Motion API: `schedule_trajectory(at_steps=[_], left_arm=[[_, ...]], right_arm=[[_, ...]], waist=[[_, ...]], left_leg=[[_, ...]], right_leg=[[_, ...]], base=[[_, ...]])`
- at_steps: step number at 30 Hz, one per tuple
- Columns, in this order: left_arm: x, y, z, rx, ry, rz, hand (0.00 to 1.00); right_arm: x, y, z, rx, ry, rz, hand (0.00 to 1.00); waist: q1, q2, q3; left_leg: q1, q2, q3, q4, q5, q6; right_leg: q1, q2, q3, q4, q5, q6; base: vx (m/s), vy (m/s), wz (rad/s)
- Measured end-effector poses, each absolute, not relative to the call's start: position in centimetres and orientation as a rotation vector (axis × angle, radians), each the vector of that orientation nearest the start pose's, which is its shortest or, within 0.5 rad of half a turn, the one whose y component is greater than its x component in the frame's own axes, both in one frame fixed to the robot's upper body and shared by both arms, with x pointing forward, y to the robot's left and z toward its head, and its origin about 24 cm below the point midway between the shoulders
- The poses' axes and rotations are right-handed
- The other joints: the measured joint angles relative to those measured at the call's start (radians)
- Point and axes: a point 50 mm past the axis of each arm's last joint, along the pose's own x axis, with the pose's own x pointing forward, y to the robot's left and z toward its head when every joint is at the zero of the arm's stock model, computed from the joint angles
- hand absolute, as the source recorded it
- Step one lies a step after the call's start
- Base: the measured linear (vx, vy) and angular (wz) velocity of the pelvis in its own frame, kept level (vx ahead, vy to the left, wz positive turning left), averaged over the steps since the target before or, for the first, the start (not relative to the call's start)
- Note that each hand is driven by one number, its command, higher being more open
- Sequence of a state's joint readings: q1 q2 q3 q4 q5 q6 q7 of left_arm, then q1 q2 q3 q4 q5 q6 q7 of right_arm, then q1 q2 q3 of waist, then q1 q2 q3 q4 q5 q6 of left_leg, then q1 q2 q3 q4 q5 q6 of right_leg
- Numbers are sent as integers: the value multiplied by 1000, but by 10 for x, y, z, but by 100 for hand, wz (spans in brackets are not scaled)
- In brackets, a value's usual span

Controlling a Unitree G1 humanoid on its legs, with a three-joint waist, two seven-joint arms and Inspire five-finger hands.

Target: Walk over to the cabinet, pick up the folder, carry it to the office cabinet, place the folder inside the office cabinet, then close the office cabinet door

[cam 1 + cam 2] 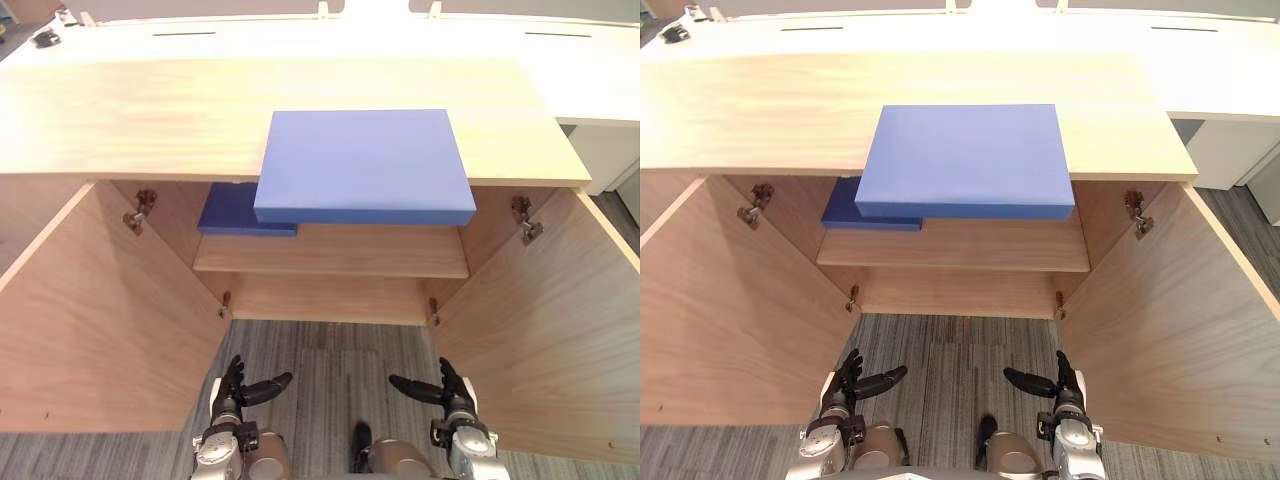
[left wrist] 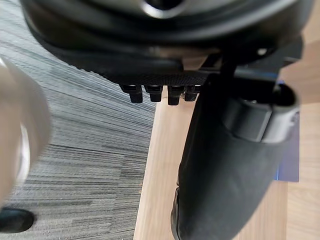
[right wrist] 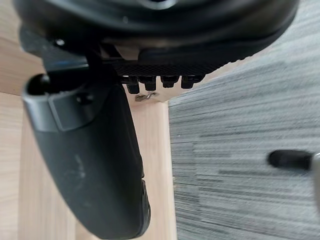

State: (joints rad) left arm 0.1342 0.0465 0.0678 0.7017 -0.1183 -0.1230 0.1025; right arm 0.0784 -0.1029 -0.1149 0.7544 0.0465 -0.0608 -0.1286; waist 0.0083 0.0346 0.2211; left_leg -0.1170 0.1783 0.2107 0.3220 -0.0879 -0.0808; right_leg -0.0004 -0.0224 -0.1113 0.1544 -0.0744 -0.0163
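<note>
Folder (image 1: 362,162), light blue, lies flat on top of the cabinet (image 1: 140,120), its near edge jutting past the cabinet's front, probably so fingers can reach under it. The cabinet doors (image 1: 90,320) stand wide open. In front of the cabinet, the left robot hand (image 1: 230,395) and right robot hand (image 1: 452,392) hang low, fingers loosely straight, holding nothing.

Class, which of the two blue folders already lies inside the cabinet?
The darker blue folder, on the inner shelf; the lighter blue folder lies on the cabinet top, overhanging its edge.
</note>
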Motion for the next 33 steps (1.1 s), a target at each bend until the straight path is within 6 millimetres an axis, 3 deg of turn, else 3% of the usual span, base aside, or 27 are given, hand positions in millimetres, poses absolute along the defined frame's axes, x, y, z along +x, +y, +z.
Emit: schedule_trajectory(at_steps=[1, 4, 9, 16, 22, 26, 33], left_arm=[[148, 190, -119, -46, 710, 263, 100], [157, 193, -110, -34, 653, 260, 100], [166, 204, -82, 19, 511, 260, 100], [183, 210, -18, 161, 202, 272, 100], [189, 216, 49, 498, -120, 267, 100], [196, 200, 84, 701, -322, 192, 100], [211, 153, 103, 865, -546, -16, 100]], right_arm=[[149, -218, -123, -62, 788, -321, 100], [134, -219, -130, -56, 840, -336, 100], [123, -220, -135, -52, 876, -346, 100], [123, -224, -134, -57, 863, -355, 100], [115, -223, -136, -93, 882, -315, 100], [110, -218, -139, -113, 901, -272, 100], [107, -213, -142, -119, 915, -225, 100]], waist=[[-1, 14, -12], [-1, -11, -24], [-4, -10, -28], [0, -9, -41], [1, -6, -83], [1, -3, -94], [-19, -3, -120]], left_leg=[[20, -5, -10, -55, 17, 25], [63, -57, -4, -134, 30, 40], [119, -97, 0, -233, 65, 53], [151, -109, -9, -317, 108, 53], [166, -115, -11, -349, 117, 57], [174, -123, -13, -360, 121, 60], [178, -124, -8, -361, 121, 60]], right_leg=[[8, 7, 8, -3, -8, 18], [24, -37, 7, -21, -17, 47], [46, -64, 5, -39, -18, 62], [46, -64, -2, -46, -18, 62], [52, -60, -4, -63, -17, 64], [66, -64, -4, -75, -13, 69], [68, -65, 4, -74, -12, 69]], base=[[193, 170, 0], [136, 126, 8], [49, 50, 4], [-9, -2, 3], [0, 0, 0], [17, 5, 1], [-9, -2, -2]])
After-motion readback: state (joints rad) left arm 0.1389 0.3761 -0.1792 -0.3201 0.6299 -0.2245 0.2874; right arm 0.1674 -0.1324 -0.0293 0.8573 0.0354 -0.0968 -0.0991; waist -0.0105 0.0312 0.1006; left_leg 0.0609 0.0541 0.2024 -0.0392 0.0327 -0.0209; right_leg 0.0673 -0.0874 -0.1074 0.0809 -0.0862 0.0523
